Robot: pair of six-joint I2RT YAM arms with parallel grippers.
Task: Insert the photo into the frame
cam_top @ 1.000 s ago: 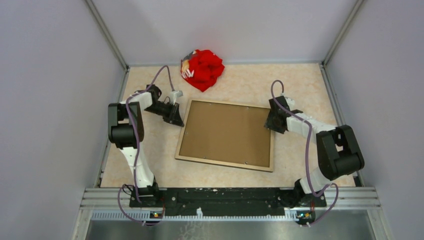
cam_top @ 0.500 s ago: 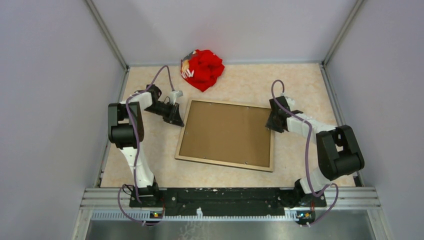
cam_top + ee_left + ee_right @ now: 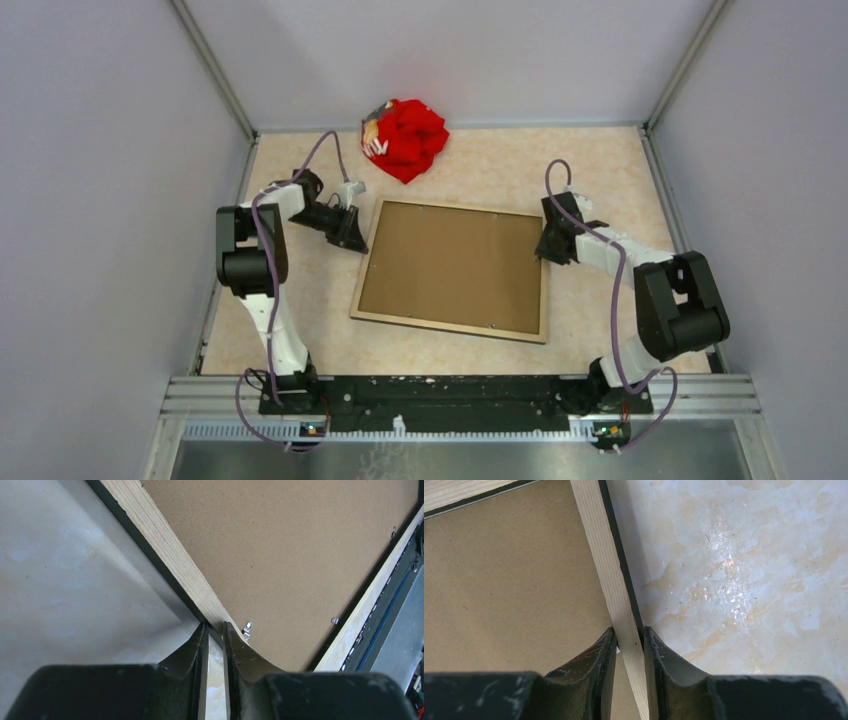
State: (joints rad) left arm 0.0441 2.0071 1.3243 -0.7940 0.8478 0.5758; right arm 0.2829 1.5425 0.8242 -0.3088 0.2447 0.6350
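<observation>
Where the left gripper point(image 3: 213, 628) is clenched, the frame point(image 3: 447, 327) is only touched at the outer edge of its left rail, about midway along. The right rail is clasped between the fingers of the right gripper point(image 3: 629, 632). The frame is laid back-up in the middle of the table point(image 3: 600, 170), and the photo point(image 3: 452, 268) is set inside it, brown board uppermost. A red cloth bundle point(image 3: 405, 138) is seen at the table's far edge.
</observation>
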